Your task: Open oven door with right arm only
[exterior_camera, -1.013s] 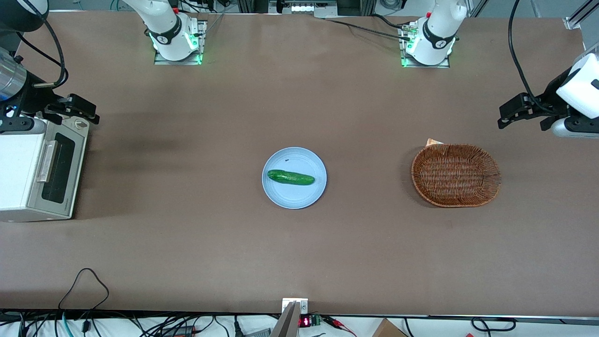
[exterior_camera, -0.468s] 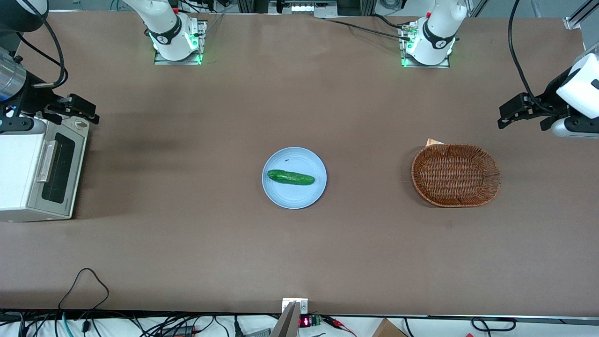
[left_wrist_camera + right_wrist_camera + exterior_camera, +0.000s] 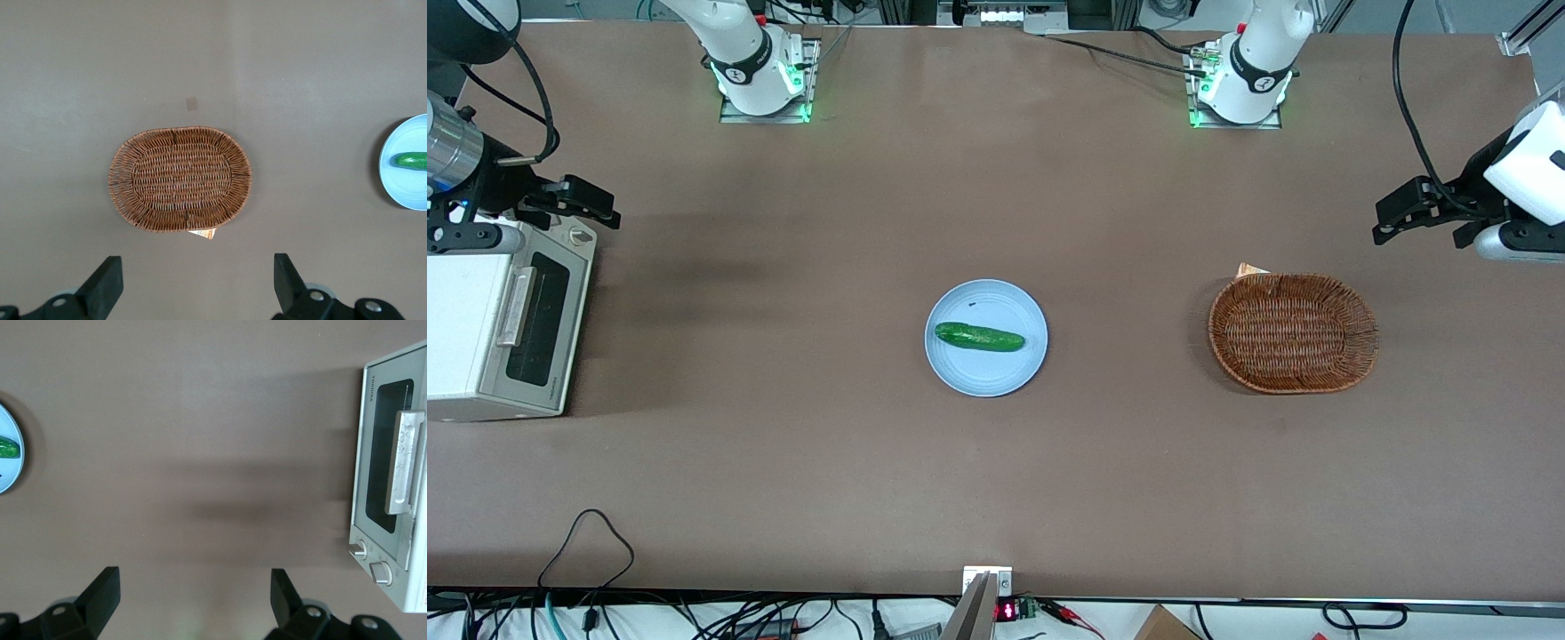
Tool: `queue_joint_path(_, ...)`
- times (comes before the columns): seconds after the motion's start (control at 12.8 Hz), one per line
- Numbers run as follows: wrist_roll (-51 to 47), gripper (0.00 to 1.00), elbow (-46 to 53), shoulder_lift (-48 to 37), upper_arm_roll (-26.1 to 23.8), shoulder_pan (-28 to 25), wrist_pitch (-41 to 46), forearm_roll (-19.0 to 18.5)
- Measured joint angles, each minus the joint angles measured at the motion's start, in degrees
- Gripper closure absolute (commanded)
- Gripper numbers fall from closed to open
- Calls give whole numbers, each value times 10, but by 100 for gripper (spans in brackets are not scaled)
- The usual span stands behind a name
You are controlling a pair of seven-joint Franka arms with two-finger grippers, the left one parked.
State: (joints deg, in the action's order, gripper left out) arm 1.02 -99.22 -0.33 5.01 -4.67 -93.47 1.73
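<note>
The white toaster oven (image 3: 463, 333) stands at the working arm's end of the table. Its silver-grey door (image 3: 538, 320) with the dark window is shut, with the bar handle (image 3: 516, 305) lying flat against it. My right arm's gripper (image 3: 611, 211) hovers above the oven's knob end, farther from the front camera than the handle. It is open and empty. In the right wrist view the door (image 3: 381, 473), the handle (image 3: 407, 463) and the two knobs (image 3: 360, 550) show, with the open gripper (image 3: 193, 600) over bare table in front of the door.
A blue plate (image 3: 1014, 373) with a cucumber (image 3: 979, 337) sits mid-table. A wicker basket (image 3: 1293, 332) lies toward the parked arm's end. Cables (image 3: 587, 533) trail over the table edge nearest the front camera.
My gripper has shifted slightly away from the front camera, at the oven's knob end. The oven door has stayed shut.
</note>
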Motion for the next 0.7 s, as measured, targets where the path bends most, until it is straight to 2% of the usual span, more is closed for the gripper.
queue_joint_path(0.16,0,4,0,0,0,0,0,0)
queue_joint_path(0.31,0,84,0,1,0,0,0,0)
queue_joint_path(0.39,0,99,0,2,0,0,0,0)
queue_joint_path(0.7,0,100,3,5,5,2,0,15)
